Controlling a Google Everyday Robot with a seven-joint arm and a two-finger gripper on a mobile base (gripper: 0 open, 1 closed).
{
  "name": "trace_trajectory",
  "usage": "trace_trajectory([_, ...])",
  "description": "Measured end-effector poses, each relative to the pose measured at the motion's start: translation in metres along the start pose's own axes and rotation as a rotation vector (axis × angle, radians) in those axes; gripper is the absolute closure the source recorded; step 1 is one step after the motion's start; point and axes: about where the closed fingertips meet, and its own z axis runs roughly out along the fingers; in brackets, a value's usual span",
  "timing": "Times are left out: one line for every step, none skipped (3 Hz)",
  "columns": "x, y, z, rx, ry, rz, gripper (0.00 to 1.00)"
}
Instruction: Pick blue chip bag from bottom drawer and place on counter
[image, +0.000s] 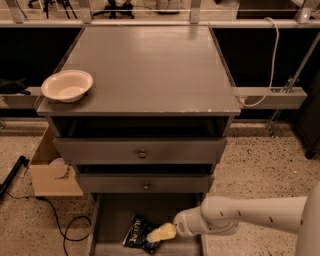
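The blue chip bag (136, 234) lies crinkled on the floor of the bottom drawer (112, 215), which is pulled out below two shallower knobbed drawers. My gripper (159, 233) reaches in from the right on a white arm and sits low in the drawer, right against the bag's right edge. Its pale yellowish fingers (161, 232) touch or overlap the bag. The grey counter (145, 65) spreads above the drawers.
A cream bowl (67, 85) stands at the counter's front left corner. A cardboard box (50, 172) sits on the floor left of the cabinet, with a black cable (65, 225) beside it. A white cable and a rail run at the right.
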Motion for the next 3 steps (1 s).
trace_trajectory([0.003,0.0,0.014,-0.005,-0.006,-0.004,0.0])
trace_trajectory([0.008,-0.004,0.043,-0.028,-0.012,-0.007,0.0])
trace_trajectory([0.008,-0.008,0.059,-0.037,-0.019,-0.004,0.0])
